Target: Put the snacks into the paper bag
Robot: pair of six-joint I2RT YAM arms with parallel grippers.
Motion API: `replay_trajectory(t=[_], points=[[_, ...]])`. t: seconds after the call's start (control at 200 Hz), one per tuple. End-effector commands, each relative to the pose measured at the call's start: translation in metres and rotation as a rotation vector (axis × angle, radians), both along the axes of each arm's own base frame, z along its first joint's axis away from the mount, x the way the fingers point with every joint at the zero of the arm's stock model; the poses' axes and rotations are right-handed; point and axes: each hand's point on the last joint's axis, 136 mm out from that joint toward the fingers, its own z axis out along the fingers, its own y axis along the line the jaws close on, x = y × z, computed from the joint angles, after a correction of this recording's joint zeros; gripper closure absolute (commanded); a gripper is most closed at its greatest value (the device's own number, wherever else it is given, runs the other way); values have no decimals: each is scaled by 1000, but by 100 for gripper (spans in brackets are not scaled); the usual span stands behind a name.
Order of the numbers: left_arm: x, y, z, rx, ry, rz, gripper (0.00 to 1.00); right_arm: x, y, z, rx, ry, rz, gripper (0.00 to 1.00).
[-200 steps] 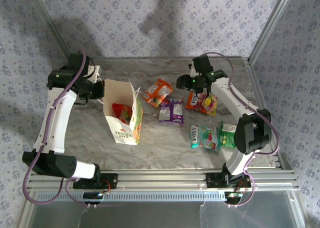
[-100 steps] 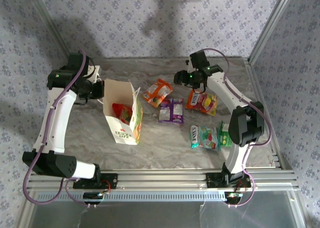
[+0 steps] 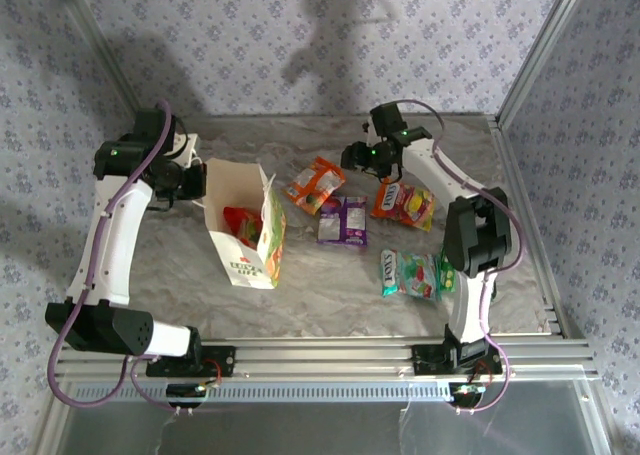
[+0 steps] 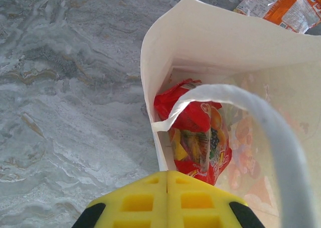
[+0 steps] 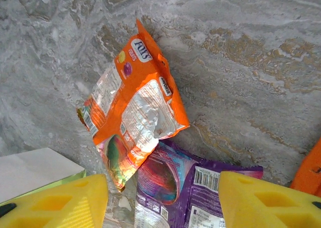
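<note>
Grey-veined marble table [image 3: 320,285] carries the white paper bag [image 3: 245,265], which stands open at the left with a red snack packet [image 4: 193,133] inside. To its right the orange packet [image 5: 135,107] overlaps the purple one [image 5: 170,183], with an orange-yellow packet [image 3: 405,203] and a teal-green one [image 3: 408,273] lying farther right. The left gripper [image 4: 167,180] has its fingers clenched together at the bag's near rim, while the right gripper [image 5: 163,198] hangs released over the orange and purple packets.
</note>
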Motion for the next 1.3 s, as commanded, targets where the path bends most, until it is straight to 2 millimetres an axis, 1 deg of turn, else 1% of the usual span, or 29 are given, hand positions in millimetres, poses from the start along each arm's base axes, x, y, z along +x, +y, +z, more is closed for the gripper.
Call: replay_trajectory(t=[0.0, 0.135, 0.38, 0.68, 0.969, 1.089, 1.219, 1.294], points=[[-9, 0, 1, -7, 5, -23, 100, 4, 12, -5, 23, 22, 26, 38], [-10, -2, 2, -15, 4, -27, 100, 11, 18, -18, 27, 44, 30, 36], [-12, -2, 3, -16, 6, -28, 100, 23, 36, -42, 56, 81, 53, 33], [-15, 0, 8, -10, 0, -28, 100, 30, 42, -65, 17, 120, 59, 31], [-17, 1, 7, -3, 5, -32, 100, 29, 52, -80, 11, 152, 71, 30], [-17, 0, 7, -2, 5, -36, 100, 30, 56, -83, 15, 154, 79, 31], [-17, 0, 8, -4, 3, -38, 100, 31, 60, -83, 26, 151, 84, 32], [-18, 0, 8, -5, 4, -40, 100, 32, 62, -83, 31, 151, 87, 35]])
